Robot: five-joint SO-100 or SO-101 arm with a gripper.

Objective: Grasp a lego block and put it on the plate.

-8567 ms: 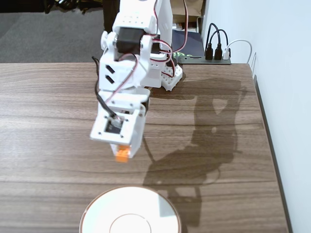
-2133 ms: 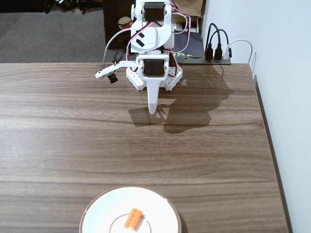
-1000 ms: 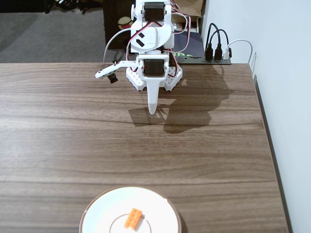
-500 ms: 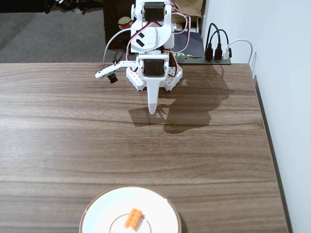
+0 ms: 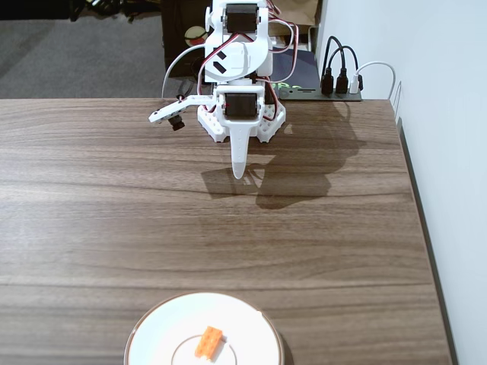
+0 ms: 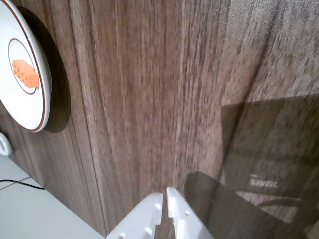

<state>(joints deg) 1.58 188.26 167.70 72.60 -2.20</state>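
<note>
The orange lego block (image 5: 208, 341) lies on the white plate (image 5: 152, 334) at the near edge of the table in the fixed view, close to the plate's middle. In the wrist view the block (image 6: 25, 73) and the plate (image 6: 44, 84) are at the upper left. My gripper (image 5: 239, 173) is shut and empty, folded back near the arm's base at the far side of the table, far from the plate. In the wrist view its white fingertips (image 6: 165, 191) are closed together above bare wood.
The arm's white base (image 5: 242, 114) stands at the table's far edge. A black hub with cables (image 5: 340, 82) sits at the far right by the white wall (image 5: 441, 91). The table's right edge (image 5: 423, 228) runs along the wall.
</note>
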